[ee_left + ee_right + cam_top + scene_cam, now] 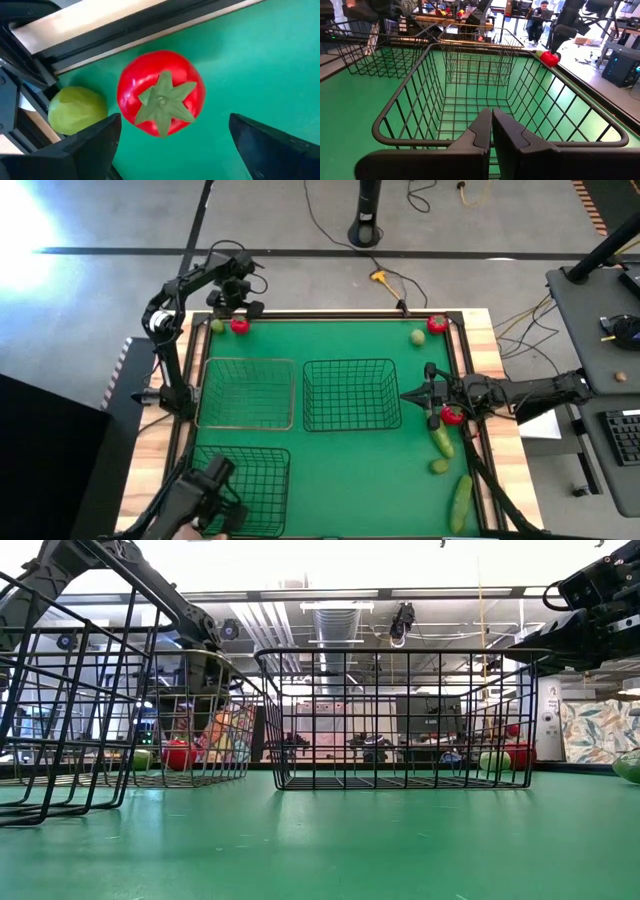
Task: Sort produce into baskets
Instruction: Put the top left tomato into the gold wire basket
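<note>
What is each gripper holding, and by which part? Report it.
Nothing is held. The left gripper is open above a red tomato, fingers either side, not touching. The right gripper is shut and empty at the middle basket's rim.

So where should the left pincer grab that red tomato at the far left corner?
Take the tomato across its round middle, coming straight down from above. The left pincer hangs open over it, fingers either side. The tomato sits stem up on the mat, close beside a green fruit, so keep one finger between them.
</note>
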Motion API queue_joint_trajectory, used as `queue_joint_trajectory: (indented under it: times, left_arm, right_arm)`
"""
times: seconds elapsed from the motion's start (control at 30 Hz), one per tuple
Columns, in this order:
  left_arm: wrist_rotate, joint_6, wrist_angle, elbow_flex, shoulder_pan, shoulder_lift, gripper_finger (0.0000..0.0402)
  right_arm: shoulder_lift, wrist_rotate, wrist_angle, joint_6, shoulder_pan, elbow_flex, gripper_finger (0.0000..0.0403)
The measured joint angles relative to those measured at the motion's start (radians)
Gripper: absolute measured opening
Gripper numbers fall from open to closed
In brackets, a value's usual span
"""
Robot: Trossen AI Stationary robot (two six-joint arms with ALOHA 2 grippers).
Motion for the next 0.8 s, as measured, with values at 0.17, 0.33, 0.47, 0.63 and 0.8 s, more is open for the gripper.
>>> queue_joint_trajectory:
  times: [0.17,0.33,0.47,0.63,0.8]
  left_arm:
    - [0.0,-0.051,0.025,0.001,0.018,0.0,0.0351]
    - [0.0,-0.14,-0.046,0.092,0.044,0.046,0.0345]
    - [-0.002,-0.181,-0.137,0.202,0.046,0.126,0.0343]
    - [-0.001,-0.204,-0.249,0.314,0.03,0.223,0.0343]
    - [-0.026,-0.263,-0.283,0.34,0.025,0.277,0.0343]
  right_arm:
    - [0.0,0.0,0.0,0.0,0.0,0.0,0.0009]
    - [0.0,0.0,0.0,0.0,0.0,0.0,0.0009]
    - [0.0,0.0,0.0,0.0,0.0,0.0,0.0009]
    - [0.0,0.0,0.0,0.0,0.0,0.0,0.0009]
    - [0.0,0.0,0.0,0.0,0.0,0.0,0.0009]
